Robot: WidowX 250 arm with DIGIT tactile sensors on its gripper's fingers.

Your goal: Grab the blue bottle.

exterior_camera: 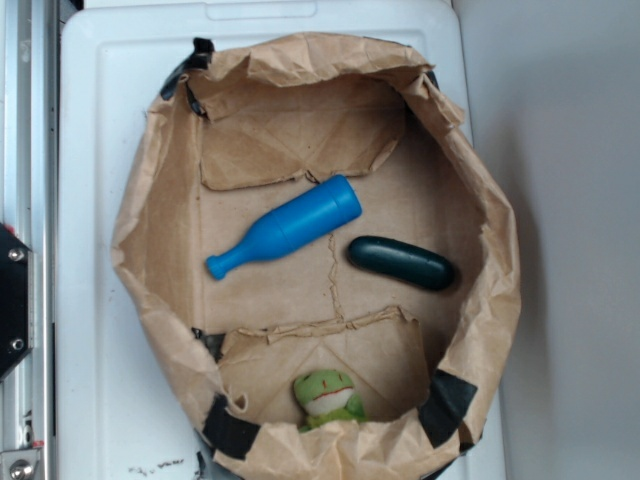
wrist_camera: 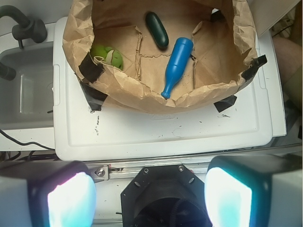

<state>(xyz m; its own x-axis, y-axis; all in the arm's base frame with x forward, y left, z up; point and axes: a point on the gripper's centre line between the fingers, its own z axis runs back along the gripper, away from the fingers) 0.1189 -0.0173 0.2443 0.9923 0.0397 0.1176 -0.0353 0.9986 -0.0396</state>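
Blue and smooth, the bottle [exterior_camera: 286, 228] lay on its side inside the paper bag [exterior_camera: 160, 250], near a dark green capsule [exterior_camera: 401, 263]. The end effector [wrist_camera: 149, 201] stood well apart from it, back from the white lid [wrist_camera: 156, 135], with its fingers [wrist_camera: 71, 201] spread wide and empty.

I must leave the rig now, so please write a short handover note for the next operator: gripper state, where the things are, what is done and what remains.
Gripper: open, empty, held well back from the paper bag.
Blue bottle: lying on its side on the bag floor, apart from the dark green capsule beside it. A green plush toy sits near the bag wall.
Done: nothing yet; bottle untouched.
Left: move over the bag, descend, close on the bottle.
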